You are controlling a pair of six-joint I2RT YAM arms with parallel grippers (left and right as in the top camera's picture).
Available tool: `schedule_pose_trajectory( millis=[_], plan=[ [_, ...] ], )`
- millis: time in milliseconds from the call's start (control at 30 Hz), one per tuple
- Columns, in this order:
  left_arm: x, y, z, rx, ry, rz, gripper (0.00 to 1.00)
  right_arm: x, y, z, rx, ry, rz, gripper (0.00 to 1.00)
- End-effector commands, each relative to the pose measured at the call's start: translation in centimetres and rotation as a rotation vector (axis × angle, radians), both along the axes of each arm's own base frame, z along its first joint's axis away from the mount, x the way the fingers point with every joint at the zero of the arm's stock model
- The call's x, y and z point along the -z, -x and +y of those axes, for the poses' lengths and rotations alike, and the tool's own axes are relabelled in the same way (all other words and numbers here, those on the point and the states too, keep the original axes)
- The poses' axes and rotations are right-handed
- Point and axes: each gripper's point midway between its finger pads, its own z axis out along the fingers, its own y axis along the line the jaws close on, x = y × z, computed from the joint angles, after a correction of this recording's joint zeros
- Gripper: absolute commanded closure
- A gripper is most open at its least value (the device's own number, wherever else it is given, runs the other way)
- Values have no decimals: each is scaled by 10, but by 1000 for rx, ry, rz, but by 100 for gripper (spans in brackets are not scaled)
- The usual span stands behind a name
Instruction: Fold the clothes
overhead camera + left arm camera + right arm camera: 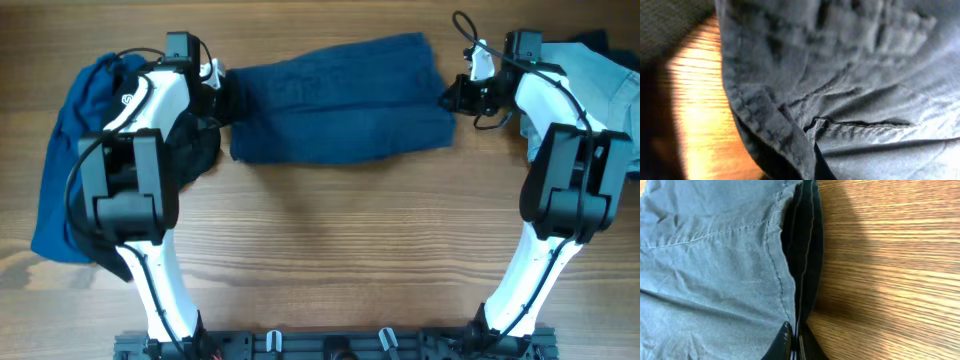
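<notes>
The shorts lie far centre, seemingly doubled lengthwise, with an arm at each end, so a fold is in hand. The next move calls for carrying one end evenly over the other. The right gripper pinches the right hem, jaws nearly pressed together. The left gripper holds the left end, its jaws nearly shut on the cloth.
</notes>
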Motion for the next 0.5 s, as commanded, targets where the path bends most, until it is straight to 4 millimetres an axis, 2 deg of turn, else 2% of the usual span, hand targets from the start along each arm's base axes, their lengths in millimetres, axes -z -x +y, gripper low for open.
schedule_pose_trajectory(
  millis=[0, 267, 467],
  plan=[
    [-34, -7, 18, 4, -96, -94, 96, -11, -12, -17, 46, 57, -40, 96],
    [-64, -2, -39, 115, -87, -165, 96, -7, -13, 10, -9, 67, -45, 96],
    [-93, 3, -79, 167, -65, -233, 96, 8, -14, 32, -29, 98, -28, 96]
  ],
)
